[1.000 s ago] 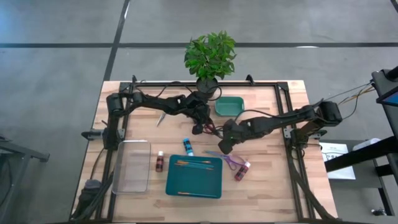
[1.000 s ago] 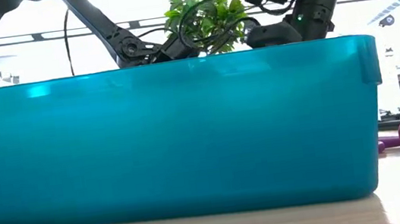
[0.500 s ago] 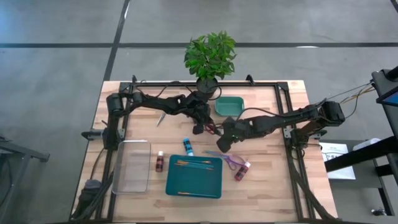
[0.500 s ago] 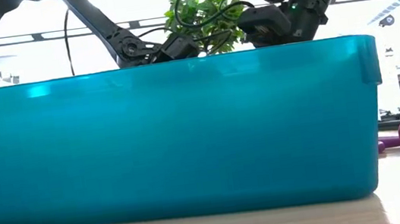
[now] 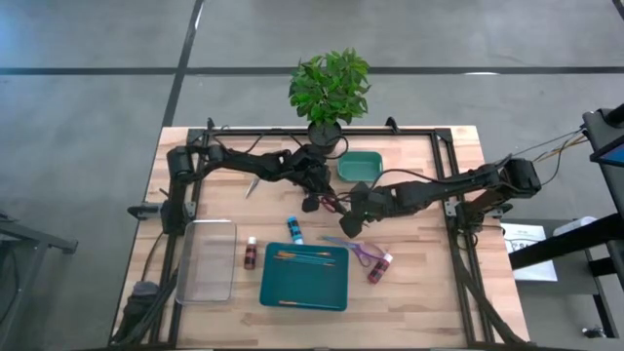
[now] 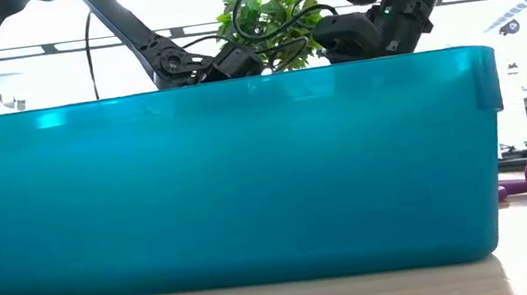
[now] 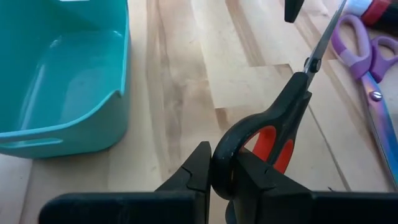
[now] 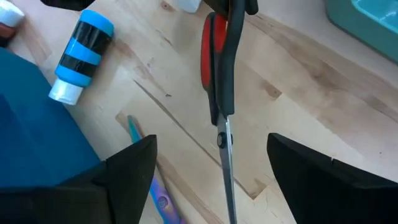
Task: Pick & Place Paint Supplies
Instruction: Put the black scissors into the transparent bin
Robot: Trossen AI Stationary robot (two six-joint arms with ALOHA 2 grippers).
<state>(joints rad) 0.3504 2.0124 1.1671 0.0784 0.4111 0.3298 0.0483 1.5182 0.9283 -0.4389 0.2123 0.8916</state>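
My left gripper [image 7: 221,180] is squeezed shut on the black and red scissors [image 7: 273,134]. I pinch one handle loop between my fingers [image 7: 193,171], and the blades point away from me. My right gripper [image 8: 208,180] is wide open and holds nothing. The scissor blade runs right between its two fingers [image 8: 134,165].

A blue paint bottle [image 8: 79,56] with a white cap lies on the wood, off past one right finger. Purple scissors [image 7: 364,68] lie near the blade tip, and a small green bin [image 7: 62,81] sits beside my left fingers. Seen from above, a dark red bottle [image 5: 251,254] lies beside the big teal tray [image 5: 304,276], brushes [image 5: 304,256] lie in that tray, and another bottle [image 5: 380,267] rests by the purple scissors. A clear tray [image 5: 206,260] and a green plant [image 5: 330,86] are farther off.
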